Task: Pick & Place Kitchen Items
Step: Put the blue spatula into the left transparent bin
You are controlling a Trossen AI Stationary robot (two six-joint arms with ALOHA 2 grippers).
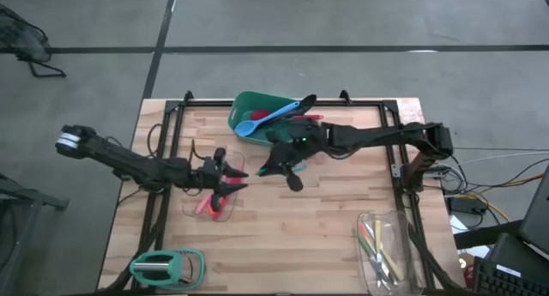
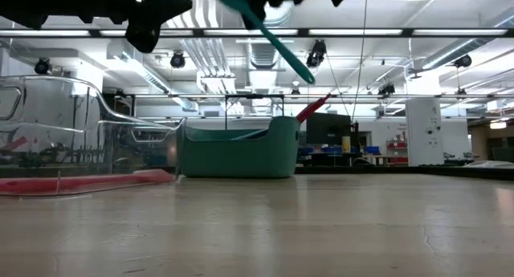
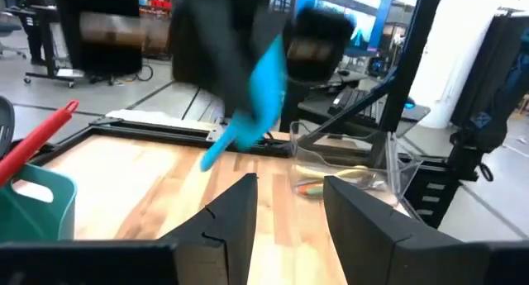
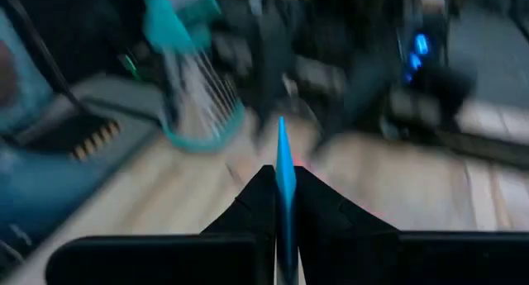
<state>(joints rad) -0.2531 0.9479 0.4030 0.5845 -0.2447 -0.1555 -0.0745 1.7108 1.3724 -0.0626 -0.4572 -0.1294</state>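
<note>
My right gripper (image 1: 283, 163) hovers over the table's middle, just in front of the green tub (image 1: 253, 116), and is shut on a slim blue-teal utensil (image 2: 277, 40), which also shows in the left wrist view (image 3: 252, 103). The tub holds a blue spoon (image 1: 274, 116), a black slotted spoon (image 1: 302, 102) and a red utensil (image 2: 313, 107). My left gripper (image 3: 289, 206) is open and empty above a clear glass tray (image 1: 206, 203), where red and orange utensils (image 1: 204, 207) lie. My right gripper pinches the blue-teal utensil between its two shut fingers; its thin edge (image 4: 283, 165) stands up in the gap. It is held near its upper end. The rest slants down below the gripper, its free end (image 2: 305, 72) lifted clear of the table.
A second clear glass tray (image 1: 382, 244) with several slim utensils stands at the near right. A pale green rack-like object (image 1: 167, 266) lies at the near left corner. A black frame (image 1: 283, 100) runs along the table's edges. Bare wood (image 1: 300, 236) lies at the near middle.
</note>
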